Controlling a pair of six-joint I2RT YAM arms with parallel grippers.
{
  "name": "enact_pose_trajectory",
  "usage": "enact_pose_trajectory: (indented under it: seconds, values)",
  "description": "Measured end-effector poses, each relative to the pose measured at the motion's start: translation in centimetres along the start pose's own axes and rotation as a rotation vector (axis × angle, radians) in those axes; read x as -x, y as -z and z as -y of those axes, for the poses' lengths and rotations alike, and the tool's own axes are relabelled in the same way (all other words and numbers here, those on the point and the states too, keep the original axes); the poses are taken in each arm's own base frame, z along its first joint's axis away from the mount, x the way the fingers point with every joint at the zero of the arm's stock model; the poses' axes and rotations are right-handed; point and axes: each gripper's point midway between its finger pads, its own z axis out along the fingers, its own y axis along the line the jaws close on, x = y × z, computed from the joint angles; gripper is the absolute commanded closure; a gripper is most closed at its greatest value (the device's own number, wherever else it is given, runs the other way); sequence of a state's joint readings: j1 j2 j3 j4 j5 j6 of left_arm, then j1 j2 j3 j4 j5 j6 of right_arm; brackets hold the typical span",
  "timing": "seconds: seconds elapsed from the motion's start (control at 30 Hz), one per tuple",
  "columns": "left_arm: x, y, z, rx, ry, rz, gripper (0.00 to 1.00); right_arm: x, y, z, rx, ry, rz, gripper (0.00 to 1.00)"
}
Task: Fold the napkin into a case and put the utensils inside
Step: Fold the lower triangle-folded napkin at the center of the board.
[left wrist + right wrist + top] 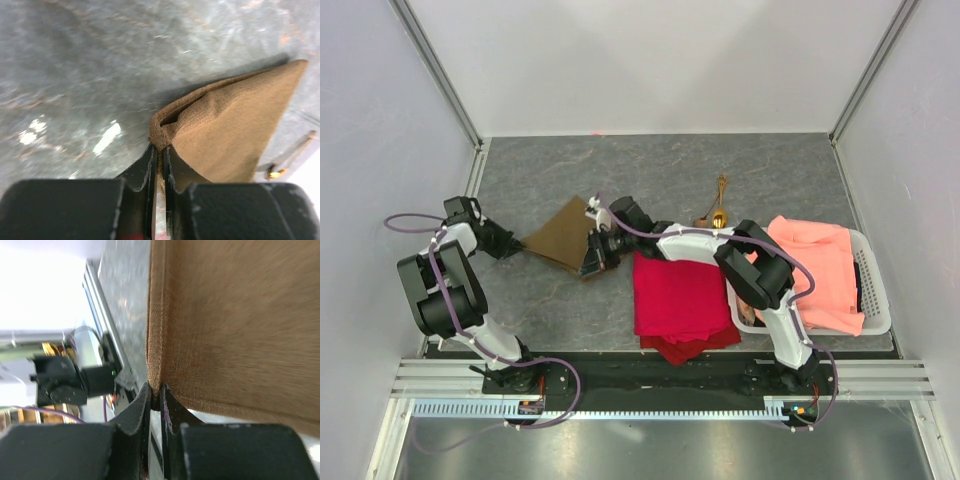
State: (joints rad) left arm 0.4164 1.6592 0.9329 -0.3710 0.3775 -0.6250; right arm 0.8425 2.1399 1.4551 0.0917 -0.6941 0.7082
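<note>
Top external view: the napkin (558, 238) sits mid-table, olive-brown and folded. The left gripper (159, 150) pinches its bunched corner, arm reaching in low from the left. The right gripper (154, 390) clamps the opposite edge, arm stretched leftward past the red cloth (680, 300). The utensils (717, 212) lie close together.

Setting: robot lab test cell.
Grey stone-look tabletop (720, 170), plain white wall panels (650, 60), aluminium frame posts (438, 72), arm mounting rail (650, 384).
</note>
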Motion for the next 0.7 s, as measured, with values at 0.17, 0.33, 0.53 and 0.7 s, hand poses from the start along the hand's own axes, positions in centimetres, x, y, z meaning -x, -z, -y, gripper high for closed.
enact_pose_trajectory:
  seconds: [0.17,0.33,0.53,0.7]
  values:
    - [-1.0,1.2,-2.4,0.142,-0.038,-0.036,0.91,-4.1,-2.0,-2.7,0.036,0.035,-0.054,1.0]
    - [-1.5,3.7,-4.5,0.287,-0.088,-0.021,0.91,-4.8,-1.6,-4.9,0.115,0.0,-0.015,1.0]
    - [-1.3,6.0,-3.8,0.369,-0.183,0.079,0.91,-4.6,-0.7,-4.8,0.154,-0.047,0.028,1.0]
    - [-2.1,6.0,-1.5,0.418,-0.313,0.109,0.91,-5.5,0.3,-2.9,0.157,-0.124,0.04,1.0]
